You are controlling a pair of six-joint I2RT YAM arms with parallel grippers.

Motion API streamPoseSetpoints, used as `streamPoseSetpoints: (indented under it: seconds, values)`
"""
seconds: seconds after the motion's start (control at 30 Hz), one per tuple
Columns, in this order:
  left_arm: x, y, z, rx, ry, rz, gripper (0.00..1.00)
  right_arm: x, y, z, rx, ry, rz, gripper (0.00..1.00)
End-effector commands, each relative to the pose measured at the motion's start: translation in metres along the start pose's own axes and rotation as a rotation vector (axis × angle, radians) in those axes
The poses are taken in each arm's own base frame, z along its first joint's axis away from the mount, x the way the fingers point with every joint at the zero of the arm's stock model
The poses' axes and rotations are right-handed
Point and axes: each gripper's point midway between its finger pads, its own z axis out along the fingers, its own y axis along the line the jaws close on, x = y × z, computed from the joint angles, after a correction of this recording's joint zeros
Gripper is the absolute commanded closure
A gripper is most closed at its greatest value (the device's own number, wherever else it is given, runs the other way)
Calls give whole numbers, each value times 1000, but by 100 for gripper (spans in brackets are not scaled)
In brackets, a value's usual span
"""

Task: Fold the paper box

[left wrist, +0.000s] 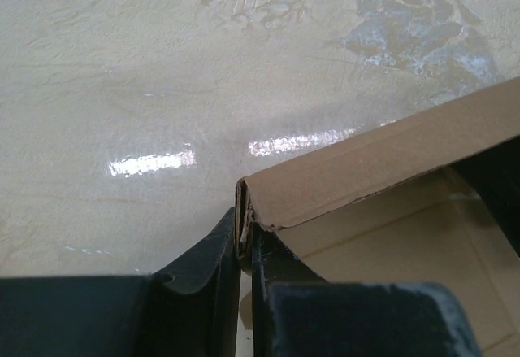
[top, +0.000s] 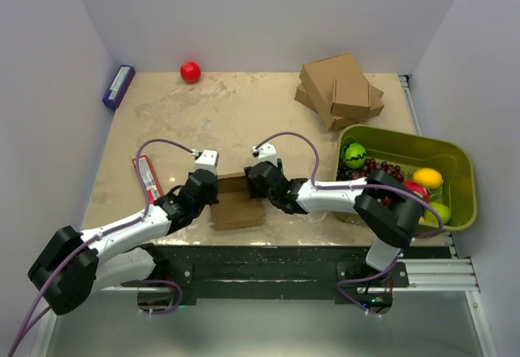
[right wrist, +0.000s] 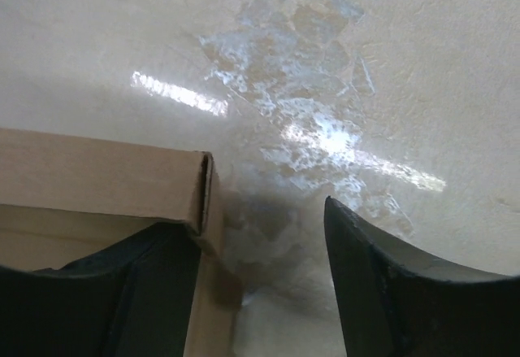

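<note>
The paper box (top: 237,204) is a small brown cardboard piece with raised walls, near the table's front edge between both arms. My left gripper (top: 213,192) is shut on the box's left corner; in the left wrist view the fingers (left wrist: 244,251) pinch the doubled wall (left wrist: 374,162). My right gripper (top: 253,180) is open at the box's right end. In the right wrist view its left finger (right wrist: 138,292) sits inside the folded wall (right wrist: 106,180), its right finger (right wrist: 382,276) stands apart over bare table.
A stack of bigger brown cardboard boxes (top: 341,90) lies at the back right. A green bin (top: 455,178) with fruit stands at the right. A red ball (top: 190,71) and a blue box (top: 119,85) are at the back left. A red packet (top: 147,175) lies left.
</note>
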Motion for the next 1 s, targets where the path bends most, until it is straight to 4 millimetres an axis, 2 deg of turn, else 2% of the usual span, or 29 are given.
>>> streamPoseSetpoints:
  seconds: [0.0, 0.07, 0.1, 0.17, 0.2, 0.27, 0.3, 0.33, 0.47, 0.5, 0.53, 0.6, 0.63, 0.67, 0.8, 0.87, 0.9, 0.97]
  values:
    - [-31, -11, -2, 33, -84, -61, 72, -26, 9, -26, -93, -50, 43, 31]
    - [-33, -14, -5, 51, -91, -67, 58, -24, 7, -32, -110, -45, 47, 27]
    - [-35, -17, -7, 70, -97, -74, 48, -24, 6, -39, -130, -44, 53, 25]
    - [-37, -19, -11, 93, -98, -79, 40, -24, 8, -47, -164, -40, 55, 12]
    - [-39, -23, -14, 120, -103, -86, 33, -22, 8, -51, -176, -29, 51, 10]
    - [-41, -28, -18, 153, -106, -92, 27, -23, 13, -64, -230, -23, 58, 9]
    - [-34, -31, -23, 181, -74, -83, 23, -26, 15, -69, -253, -29, 62, 9]
    - [-32, -33, -25, 199, -64, -82, 22, -27, 19, -79, -304, -32, 60, 9]
    - [-23, -41, -37, 267, -14, -89, 16, -41, 20, -95, -344, -55, 107, 9]
    - [-27, -43, -43, 287, -28, -105, 14, -40, 16, -96, -329, -39, 125, 11]
    - [-30, -43, -47, 293, -35, -116, 12, -48, 17, -97, -325, -40, 181, 12]
    - [-44, -39, -55, 292, -55, -180, 10, -55, 4, -93, -266, -31, 257, 15]
    - [-47, -37, -57, 291, -49, -194, 10, -57, 1, -92, -241, -20, 330, 19]
    - [-58, -38, -62, 298, -63, -220, 10, -59, -2, -89, -227, -16, 361, 21]
    - [-74, -31, -60, 277, -94, -234, 12, -66, 0, -87, -230, -47, 428, 25]
    - [-77, -27, -56, 264, -97, -222, 14, -64, -2, -84, -215, -47, 435, 26]
    - [-77, -23, -51, 245, -88, -209, 16, -70, 1, -83, -229, -68, 447, 27]
    - [-79, -22, -47, 242, -87, -203, 19, -71, 3, -80, -230, -69, 452, 28]
